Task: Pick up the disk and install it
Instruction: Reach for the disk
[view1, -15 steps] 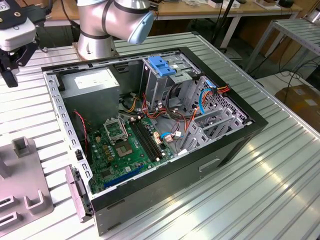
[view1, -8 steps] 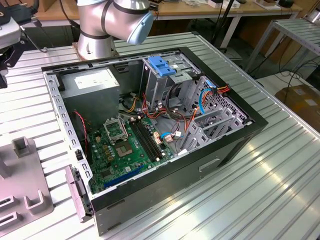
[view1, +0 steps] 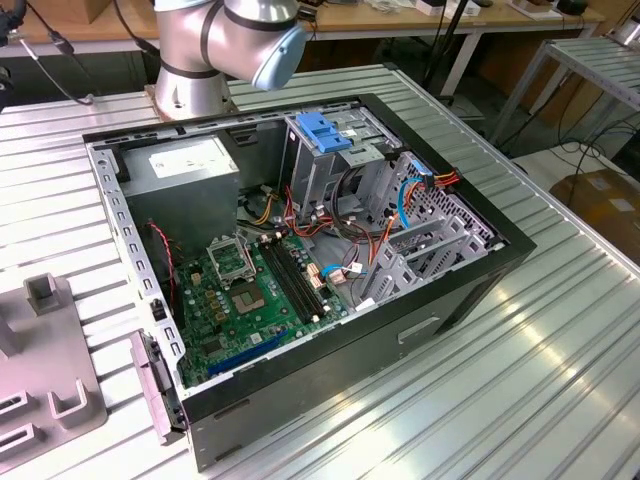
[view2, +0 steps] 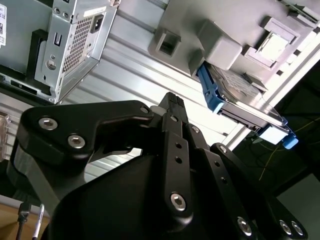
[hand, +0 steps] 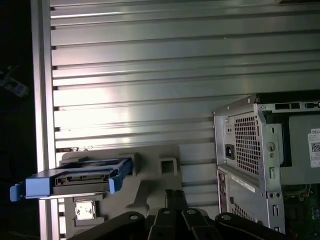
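Presently the disk (hand: 75, 177) rests in a grey fixture (hand: 155, 175) on the ribbed metal tabletop (hand: 150, 75), its grey metal body framed by a bright blue carrier. One blue end of that carrier projects past the fixture toward the tabletop's edge. In the second wrist view the disk (view2: 240, 100) sits in the same fixture (view2: 220, 45), with the blue rail along its near side. The hand (hand: 175, 194) hangs near the fixture, apart from the disk and touching nothing; its fingers appear pressed together with nothing between them, and the second wrist view shows the hand (view2: 171, 100) the same way. The open computer case (view1: 350, 360) lies on its side on the tabletop (view1: 500, 380), just beside the fixture (view1: 40, 370), which stands at the exterior view's left. Inside the case are the motherboard (view1: 250, 290), the power supply (view1: 190, 165) and a metal drive cage (view1: 320, 170) with a blue latch (view1: 325, 130) on top. Red, orange and blue cables (view1: 400, 200) run beside the cage. The arm (view1: 230, 40) rises behind the case.
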